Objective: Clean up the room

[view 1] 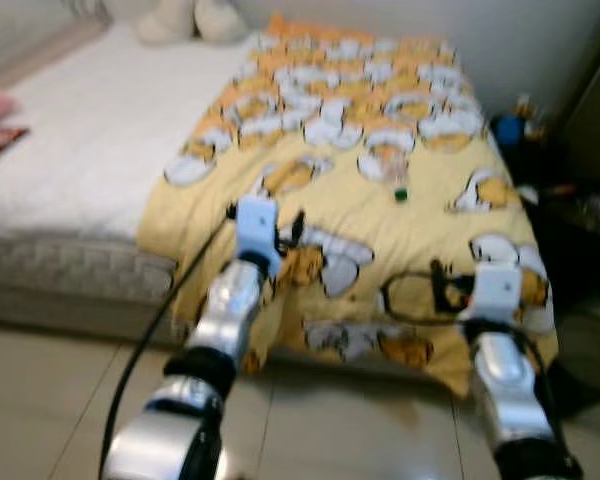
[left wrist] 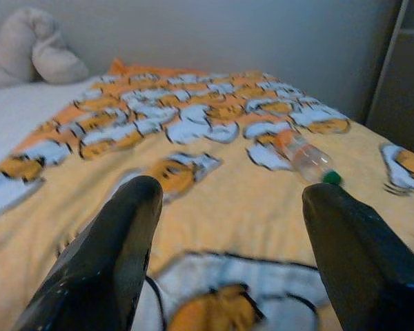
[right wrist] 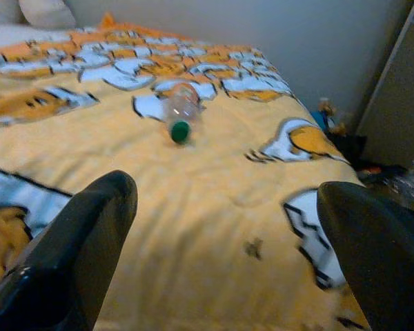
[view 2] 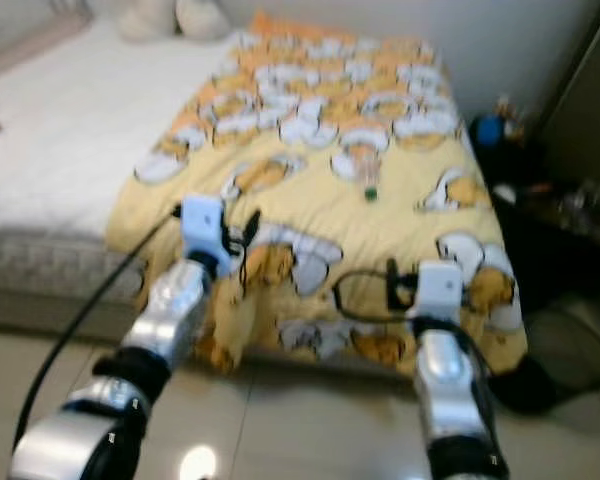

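Jaws open, bottle (right wrist: 181, 112) beyond them.

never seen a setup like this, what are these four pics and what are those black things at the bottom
This is a humanoid robot facing a bed. The top two pictures come from its head camera, looking down past its two silver arms. The other two come from wrist cameras; the black shapes are each gripper's two fingers. The left gripper and right gripper are both open and hold nothing, hovering over a yellow cartoon blanket. On the blanket lies a clear plastic bottle with a green cap. A white stuffed toy sits at the bed's far end.
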Robot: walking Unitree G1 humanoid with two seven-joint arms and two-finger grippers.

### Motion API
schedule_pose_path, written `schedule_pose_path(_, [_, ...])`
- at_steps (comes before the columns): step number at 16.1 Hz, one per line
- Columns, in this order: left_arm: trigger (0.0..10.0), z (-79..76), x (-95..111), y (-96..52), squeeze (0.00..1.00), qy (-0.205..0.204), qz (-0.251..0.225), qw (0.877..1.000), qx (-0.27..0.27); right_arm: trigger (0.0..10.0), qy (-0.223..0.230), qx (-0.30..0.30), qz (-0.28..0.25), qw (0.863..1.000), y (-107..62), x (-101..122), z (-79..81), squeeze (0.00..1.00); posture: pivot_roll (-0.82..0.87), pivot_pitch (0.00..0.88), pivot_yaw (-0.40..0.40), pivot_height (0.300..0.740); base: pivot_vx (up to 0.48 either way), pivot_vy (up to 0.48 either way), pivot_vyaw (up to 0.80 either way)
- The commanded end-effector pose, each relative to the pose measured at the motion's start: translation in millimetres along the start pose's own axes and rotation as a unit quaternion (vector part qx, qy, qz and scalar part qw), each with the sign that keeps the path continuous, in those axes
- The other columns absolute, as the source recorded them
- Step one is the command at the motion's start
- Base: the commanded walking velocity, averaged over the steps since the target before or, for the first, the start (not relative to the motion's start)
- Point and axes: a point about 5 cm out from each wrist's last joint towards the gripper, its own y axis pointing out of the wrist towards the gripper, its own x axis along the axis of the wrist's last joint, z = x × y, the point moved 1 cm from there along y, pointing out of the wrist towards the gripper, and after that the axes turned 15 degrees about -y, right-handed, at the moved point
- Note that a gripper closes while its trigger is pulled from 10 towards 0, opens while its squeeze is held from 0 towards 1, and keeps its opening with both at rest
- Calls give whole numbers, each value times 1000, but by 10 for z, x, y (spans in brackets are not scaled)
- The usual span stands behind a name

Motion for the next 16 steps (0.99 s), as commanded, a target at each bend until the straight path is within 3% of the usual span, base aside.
schedule_pose_path(1, [10000,25,-7,1,0,2,7,1000,3,10000,-1,12,-6,1000,-7,24,75,0,9,0,25,740,472,0,-531])
schedule_pose_path(6, [10000,10,-47,-18,0,-14,6,1000,16,10000,0,13,-9,1000,-40,12,17,0,-6,0,11,740,472,0,0])
schedule_pose_path(7, [10000,233,-85,-139,0,-60,8,996,63,10000,33,-2,-12,999,-101,16,-56,0,-11,0,10,740,480,0,0])
schedule_pose_path(8, [10000,318,-114,-222,0,-66,13,995,76,10000,38,-6,-14,999,-151,12,-83,0,-10,0,10,740,472,0,0])
schedule_pose_path(10, [10000,419,-231,-657,0,-51,37,996,67,10000,29,6,-6,1000,-503,-108,-116,0,-1,0,7,740,476,0,0])
schedule_pose_path(16, [10000,408,-240,-686,0,-50,40,996,65,10000,28,10,-1,1000,-552,-139,-108,0,2,0,4,740,480,0,0])
